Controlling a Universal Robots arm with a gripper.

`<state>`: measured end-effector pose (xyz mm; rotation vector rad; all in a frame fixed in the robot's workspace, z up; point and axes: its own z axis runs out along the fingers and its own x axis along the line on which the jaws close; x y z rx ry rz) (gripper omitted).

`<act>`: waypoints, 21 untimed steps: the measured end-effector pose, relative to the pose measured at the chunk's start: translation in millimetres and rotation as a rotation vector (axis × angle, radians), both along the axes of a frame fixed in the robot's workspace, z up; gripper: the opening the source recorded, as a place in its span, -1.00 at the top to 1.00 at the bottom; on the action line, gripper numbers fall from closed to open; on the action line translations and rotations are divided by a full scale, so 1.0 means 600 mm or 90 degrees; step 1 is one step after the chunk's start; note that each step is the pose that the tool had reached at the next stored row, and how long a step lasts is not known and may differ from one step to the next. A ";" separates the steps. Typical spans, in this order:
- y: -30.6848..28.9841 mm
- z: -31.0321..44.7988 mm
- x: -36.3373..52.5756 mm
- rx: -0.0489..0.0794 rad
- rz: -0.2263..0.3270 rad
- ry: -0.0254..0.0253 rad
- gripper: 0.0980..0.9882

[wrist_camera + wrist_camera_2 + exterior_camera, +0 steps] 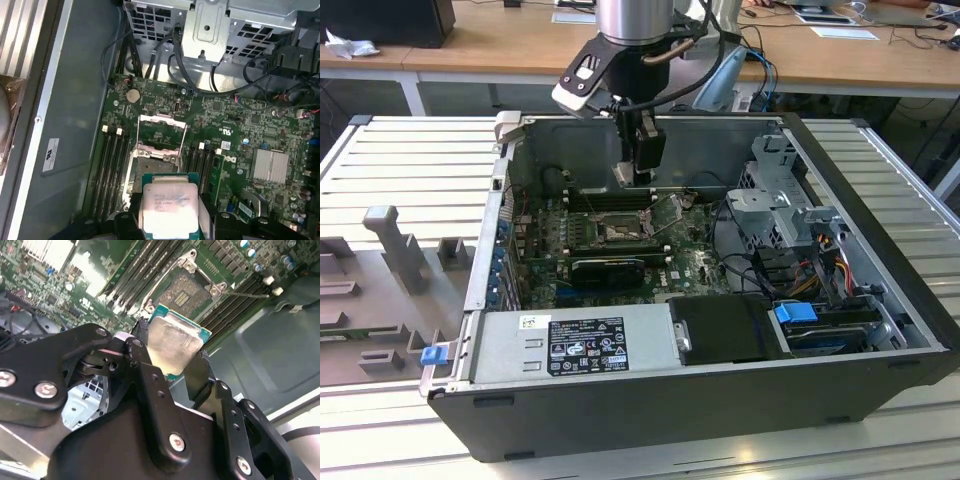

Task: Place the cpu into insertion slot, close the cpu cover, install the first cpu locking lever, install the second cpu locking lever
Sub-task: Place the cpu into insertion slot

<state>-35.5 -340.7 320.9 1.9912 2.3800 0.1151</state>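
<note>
Hovering inside the open computer case (720,400), my end effector (642,168) is clamped on the cpu (169,205) by two opposite edges, with the chip held well above the board. In the exterior view it hangs at about twelve o'clock of the insertion slot (617,232). The slot lies bare, and its cpu cover (162,131) lies open at three o'clock. Memory slots (112,170) flank the socket at twelve and six, and the case walls stand well apart.

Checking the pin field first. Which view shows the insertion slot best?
The second wrist view: the insertion slot shows its pin field uncovered. In the first wrist view the held cpu hides part of it; the exterior view sees it from afar.
</note>
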 end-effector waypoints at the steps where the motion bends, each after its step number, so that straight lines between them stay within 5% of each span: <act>1: 0.0000 -0.003 0.000 0.000 -0.011 0.0005 0.03; 5: 0.0000 -0.017 0.000 0.000 -0.070 0.0015 0.03; 11: 0.0000 -0.039 0.000 0.000 -0.077 0.0038 0.03; 14: 0.0000 -0.053 0.000 0.000 -0.111 0.0052 0.03; 21: 0.0002 -0.082 0.000 0.000 -0.103 0.0052 0.03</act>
